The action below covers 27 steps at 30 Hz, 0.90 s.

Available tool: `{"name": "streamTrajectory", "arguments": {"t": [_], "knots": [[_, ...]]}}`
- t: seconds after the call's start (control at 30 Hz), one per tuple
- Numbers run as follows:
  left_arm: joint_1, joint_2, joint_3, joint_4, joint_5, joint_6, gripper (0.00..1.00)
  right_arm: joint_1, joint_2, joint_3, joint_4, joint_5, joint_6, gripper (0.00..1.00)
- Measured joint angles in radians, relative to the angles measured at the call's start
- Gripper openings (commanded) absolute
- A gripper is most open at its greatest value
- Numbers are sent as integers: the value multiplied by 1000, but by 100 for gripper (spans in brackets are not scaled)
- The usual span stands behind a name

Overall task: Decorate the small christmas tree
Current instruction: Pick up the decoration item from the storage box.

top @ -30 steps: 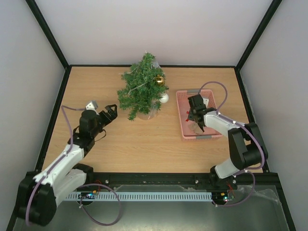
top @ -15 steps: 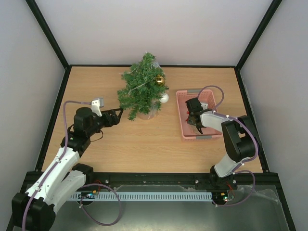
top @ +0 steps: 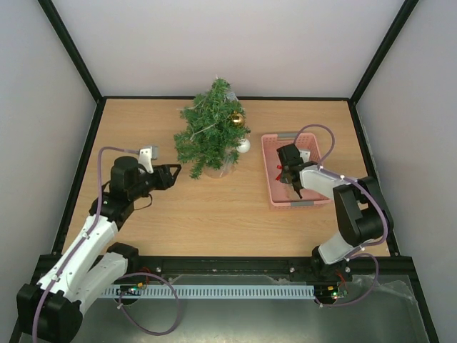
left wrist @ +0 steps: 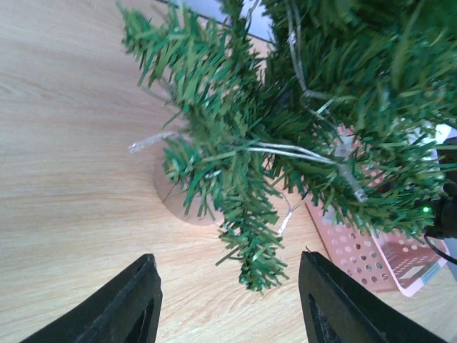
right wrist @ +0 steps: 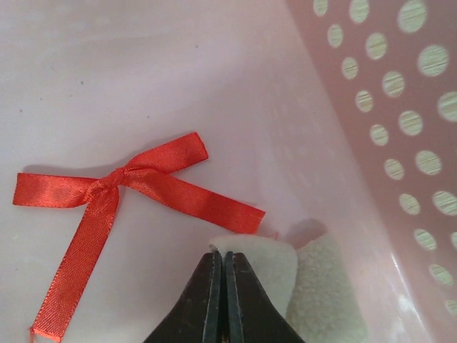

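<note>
The small christmas tree (top: 212, 128) stands at the back middle of the table, with a gold ball (top: 236, 119), a white ball (top: 244, 146) and a thin light string (left wrist: 285, 150) on it. My left gripper (top: 171, 174) is at its lower left, open. In the left wrist view a low branch tip (left wrist: 255, 264) hangs between the left gripper's (left wrist: 227, 268) fingers, touching neither. My right gripper (top: 289, 179) reaches into the pink basket (top: 314, 201). The right gripper (right wrist: 223, 254) is shut, tips at the edge of a white fleecy piece (right wrist: 325, 286); whether it pinches it I cannot tell. A red ribbon bow (right wrist: 114, 187) lies beside it.
The tree's pale round base (left wrist: 175, 199) rests on the wooden table (top: 214, 214). The basket's perforated wall (right wrist: 400, 143) rises just right of my right gripper. Black frame posts and pale walls close in the table on three sides.
My left gripper has shifted only slightly beside the tree's low branch, and its jaws are still open. The right gripper has closed inside the basket.
</note>
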Motion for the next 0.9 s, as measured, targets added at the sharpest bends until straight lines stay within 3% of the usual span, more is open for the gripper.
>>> {"name": "streamTrajectory", "arguments": {"t": [0.33,0.5,0.73,0.9], "knots": [[-35,11,86,-28,3,51,45,13,-137,57,-69,29,-35,2],[-51,11,87,-2,90,54,43,75,-266,97,-86,5,-56,2],[-64,12,109,36,217,64,39,162,-476,140,-101,-169,-111,2],[-71,26,203,34,297,102,36,208,-591,142,-104,-387,-132,2]]}}
